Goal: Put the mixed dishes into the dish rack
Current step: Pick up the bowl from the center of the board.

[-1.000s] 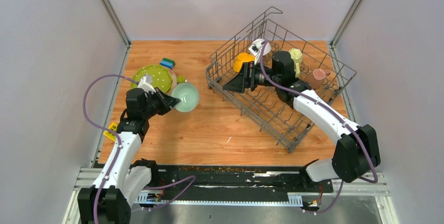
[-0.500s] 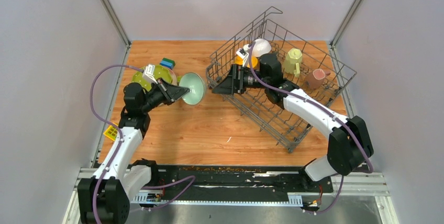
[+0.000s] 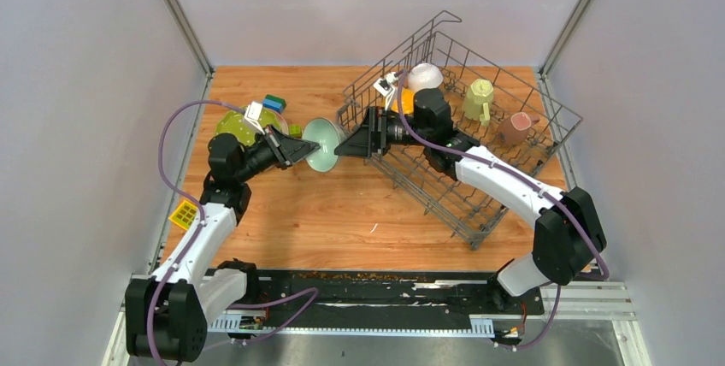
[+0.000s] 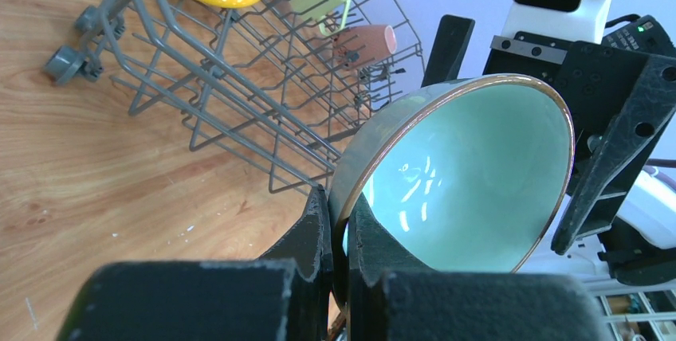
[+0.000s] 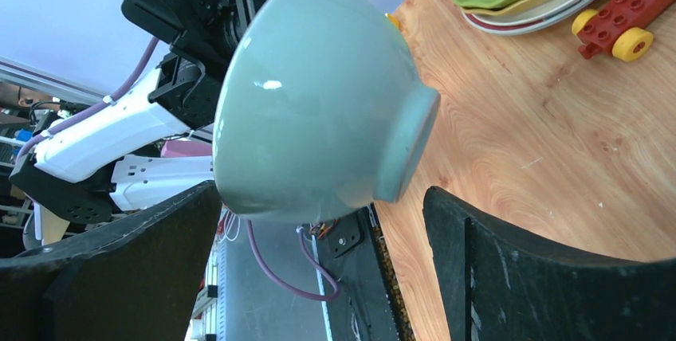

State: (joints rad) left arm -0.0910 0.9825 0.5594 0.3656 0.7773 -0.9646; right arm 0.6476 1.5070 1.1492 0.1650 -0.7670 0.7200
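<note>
Your left gripper (image 3: pixel 303 150) pinches the pale-green bowl's (image 3: pixel 324 145) rim, mid-air at the dish rack's (image 3: pixel 445 195) nine o'clock. Your right gripper (image 3: pixel 347 142), fingers wide, brackets its foot.

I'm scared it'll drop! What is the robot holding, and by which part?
The left tool pinches the pale-green bowl by its rim. The right tool stands open around the bowl, gripping nothing.

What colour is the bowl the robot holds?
Pale teal-green ceramic bowl with a thin brown rim; clearest in the left wrist view.
</note>
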